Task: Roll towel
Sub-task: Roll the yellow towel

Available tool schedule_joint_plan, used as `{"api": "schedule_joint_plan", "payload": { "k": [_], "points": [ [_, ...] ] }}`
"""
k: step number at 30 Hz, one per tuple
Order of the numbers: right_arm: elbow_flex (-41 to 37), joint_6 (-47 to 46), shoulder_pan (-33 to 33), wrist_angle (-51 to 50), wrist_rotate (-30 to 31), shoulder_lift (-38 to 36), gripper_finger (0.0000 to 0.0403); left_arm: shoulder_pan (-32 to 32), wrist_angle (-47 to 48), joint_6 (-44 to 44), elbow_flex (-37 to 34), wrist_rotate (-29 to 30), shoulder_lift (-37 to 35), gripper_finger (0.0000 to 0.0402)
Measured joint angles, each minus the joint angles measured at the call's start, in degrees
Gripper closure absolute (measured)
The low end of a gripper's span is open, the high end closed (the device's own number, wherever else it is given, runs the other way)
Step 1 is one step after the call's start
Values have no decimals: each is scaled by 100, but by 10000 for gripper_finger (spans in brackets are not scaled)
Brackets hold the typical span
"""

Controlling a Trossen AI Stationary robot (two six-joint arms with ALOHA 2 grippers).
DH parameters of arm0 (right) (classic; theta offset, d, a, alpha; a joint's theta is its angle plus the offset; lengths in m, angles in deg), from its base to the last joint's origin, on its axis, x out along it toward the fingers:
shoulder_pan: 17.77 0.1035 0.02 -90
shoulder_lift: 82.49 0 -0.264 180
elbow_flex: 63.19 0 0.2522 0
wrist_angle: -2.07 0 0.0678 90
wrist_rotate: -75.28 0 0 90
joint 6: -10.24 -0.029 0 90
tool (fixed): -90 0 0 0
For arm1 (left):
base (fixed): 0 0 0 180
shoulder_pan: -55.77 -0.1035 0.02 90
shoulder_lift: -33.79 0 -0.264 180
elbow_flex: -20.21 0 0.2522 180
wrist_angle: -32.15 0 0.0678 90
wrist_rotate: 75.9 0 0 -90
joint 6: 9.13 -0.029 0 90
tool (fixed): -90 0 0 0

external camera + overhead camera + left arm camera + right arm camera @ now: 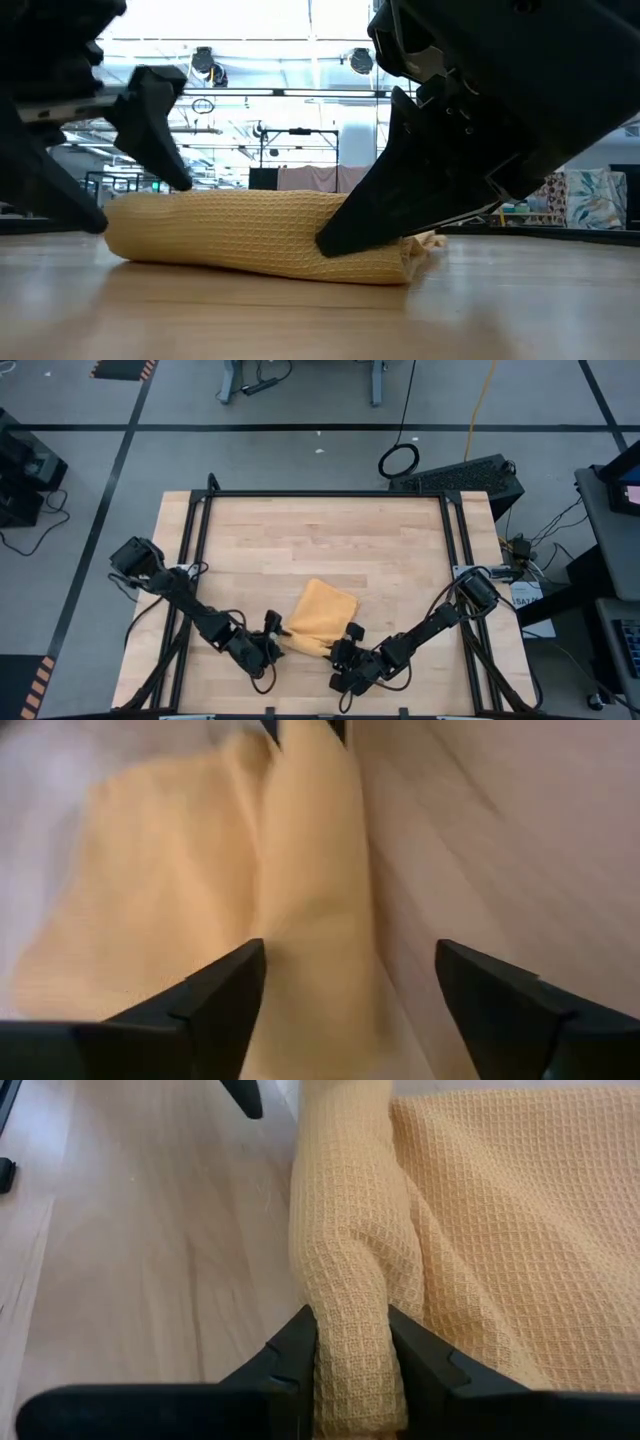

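Note:
The mustard-yellow towel (322, 610) lies on the wooden table near its front edge, with its near edge rolled into a thick roll (250, 235) and the rest flat behind it. My right gripper (352, 1350) is shut on the roll's right end. At the roll's left end my left gripper (350, 990) is open. One of its fingers (225, 995) is over the flat cloth and the other (490, 1000) over bare wood, with the roll running between them. My right gripper pinches the roll's right end (350, 1305) between its two fingers, several layers of cloth. The fingers slant down from the near right and lie along the roll. The roll rests on the table. My left gripper: I cannot tell whether its open fingers touch the cloth.
A black frame (320, 494) runs along the table's far edge, with rails down both sides. A keyboard (465, 475) lies off to the right of the table's near half. Bare wood (320, 545) stretches from the towel to the far edge.

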Motion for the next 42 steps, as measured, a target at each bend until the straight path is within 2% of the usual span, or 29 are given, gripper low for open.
{"api": "schedule_joint_plan", "payload": {
  "k": [4,9,13,18,26,31,36,39,42],
  "points": [
    [0,0,0,-2,0,0,321,2,113,-35,2,428,-3,81],
    [0,2,0,-3,0,0,321,-202,208,17,0,-179,0,83],
    [0,3,0,-7,0,0,321,-353,181,72,1,-326,0,114],
    [0,41,0,-7,0,0,321,-518,178,168,0,-556,0,196],
    [-8,694,15,188,-31,-7,309,-874,155,483,9,-2165,-9,364],
    [-26,1441,124,109,-138,-248,246,-1119,113,1315,17,-3212,-9,367],
    [-29,2294,387,134,-54,-583,173,-1339,222,1990,17,-4028,-9,346],
    [-24,2612,637,188,342,-607,149,-1544,254,2341,13,-4427,-9,352],
    [-15,2949,821,440,594,-485,145,-1787,158,2581,1,-4830,-6,358]
  ]
}}
